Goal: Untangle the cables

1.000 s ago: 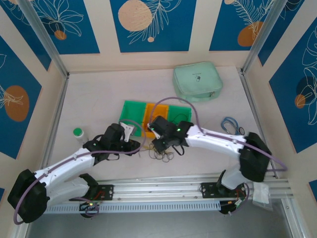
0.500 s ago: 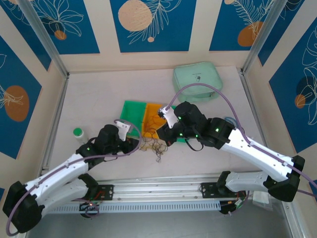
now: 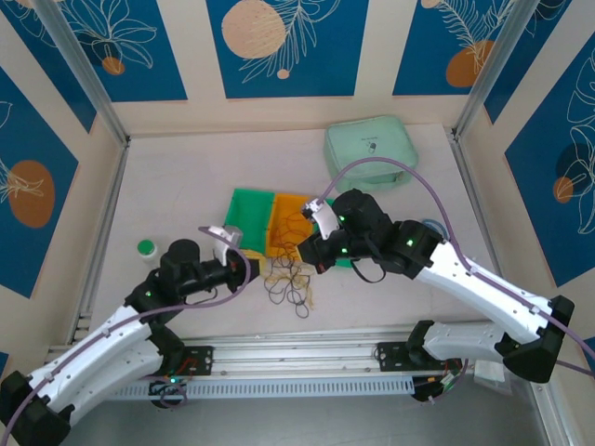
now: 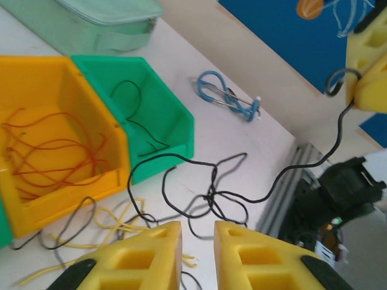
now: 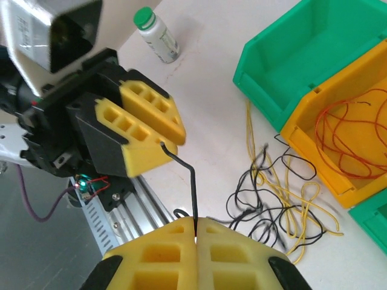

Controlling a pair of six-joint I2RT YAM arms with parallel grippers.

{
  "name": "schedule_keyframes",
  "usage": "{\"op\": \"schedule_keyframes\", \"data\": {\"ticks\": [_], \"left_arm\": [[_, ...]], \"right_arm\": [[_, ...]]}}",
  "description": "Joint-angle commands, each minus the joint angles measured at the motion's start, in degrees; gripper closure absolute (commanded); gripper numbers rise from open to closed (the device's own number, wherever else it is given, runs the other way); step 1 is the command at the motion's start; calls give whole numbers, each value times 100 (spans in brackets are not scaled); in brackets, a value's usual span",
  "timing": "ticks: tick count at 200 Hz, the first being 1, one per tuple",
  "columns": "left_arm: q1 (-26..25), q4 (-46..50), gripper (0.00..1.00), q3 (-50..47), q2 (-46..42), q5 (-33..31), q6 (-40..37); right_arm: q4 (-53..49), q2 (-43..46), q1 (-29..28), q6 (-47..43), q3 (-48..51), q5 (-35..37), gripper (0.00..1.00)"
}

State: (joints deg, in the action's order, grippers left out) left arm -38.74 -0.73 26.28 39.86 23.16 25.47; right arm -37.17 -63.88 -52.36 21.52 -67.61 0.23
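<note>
Pinching one black cable between fully closed pads, the right tool holds it up off the counter, just in front of the orange bin. My guess is that it means to draw that strand out of the knot. The left tool hovers well above the counter with a narrow gap, gripping nothing I can see, likely ready to pin the rest. Loose cables lie tangled in front of the bin, and orange strands sit inside it.

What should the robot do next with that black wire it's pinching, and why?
Probably the right gripper should pull gently up and away. Its jaws are shut on the black wire, which runs down into a knot on the table, so a little tension might slide it free.
</note>
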Motion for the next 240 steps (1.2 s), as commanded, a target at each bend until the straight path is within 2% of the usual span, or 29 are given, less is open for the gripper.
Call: {"op": "schedule_keyframes", "data": {"ticks": [1, 30, 78, 99, 134, 151, 184, 213, 240], "left_arm": [[64, -738, 77, 80, 319, 892, 183], [37, -1073, 70, 134, 766, 1345, 285], [15, -1383, 62, 35, 1134, 1609, 437], [15, -1352, 61, 8, 1165, 1518, 394], [15, -880, 60, -24, 1155, 949, 160], [16, -931, 55, -123, 1105, 810, 172], [9, -1168, 53, -256, 1024, 793, 333], [23, -1637, 51, -362, 1125, 1013, 604], [37, -2561, 55, -532, 1318, 1216, 1032]], "right_arm": [[192, 191, 190, 224, 102, -407, 100], [289, 174, 399, 501, 254, -703, 100], [657, 296, 606, 882, 482, -1193, 100], [780, 323, 723, 957, 512, -1410, 100], [924, 393, 948, 1047, 539, -1824, 100], [948, 458, 1070, 1083, 539, -2056, 100], [940, 564, 1298, 1142, 582, -2454, 100], [1159, 621, 1433, 1311, 707, -2796, 100], [1432, 622, 1508, 1467, 817, -3039, 100]]}}
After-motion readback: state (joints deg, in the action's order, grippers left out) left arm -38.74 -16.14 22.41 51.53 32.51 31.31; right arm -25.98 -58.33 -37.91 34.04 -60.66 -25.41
